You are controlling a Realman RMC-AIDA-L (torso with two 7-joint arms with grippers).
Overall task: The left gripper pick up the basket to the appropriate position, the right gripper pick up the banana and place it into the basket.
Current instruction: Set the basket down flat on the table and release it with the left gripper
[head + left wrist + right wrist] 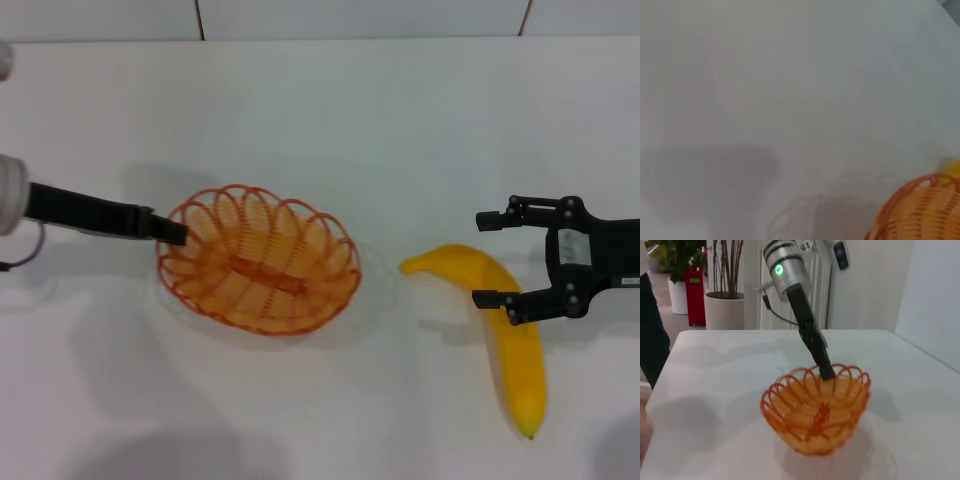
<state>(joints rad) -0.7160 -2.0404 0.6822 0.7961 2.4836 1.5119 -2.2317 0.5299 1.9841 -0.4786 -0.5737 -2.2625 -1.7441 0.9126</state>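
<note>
The banana (pixel 505 330) lies nearest the head camera, at the lower right of the white table (pixel 320 110). Its curved yellow body runs from a blunt end near the table's middle down to a small dark tip at the near edge.

Going from the left, the left gripper (pixel 172 231) reaches in from that side on a black arm and meets the scalloped rim of the basket (pixel 260 262) at its left edge. In the right wrist view the gripper's tip (pixel 826 371) sits right on the far rim of the basket (pixel 815 410), pinched on the wire loops. The basket appears lifted clear of the table there, with its shadow below it. The left wrist view shows only a corner of the orange wire (pixel 922 210) with a sliver of yellow beside it.

To the right of the basket there is bare table, then the banana, apart from the basket. The right gripper (pixel 497 259) hangs over the banana's upper part with its fingers spread wide. One finger lies across the fruit's middle and the other beyond its curved back.

Behind the table, the right wrist view shows a white radiator (pixel 795 295) and potted plants (pixel 722 285).
</note>
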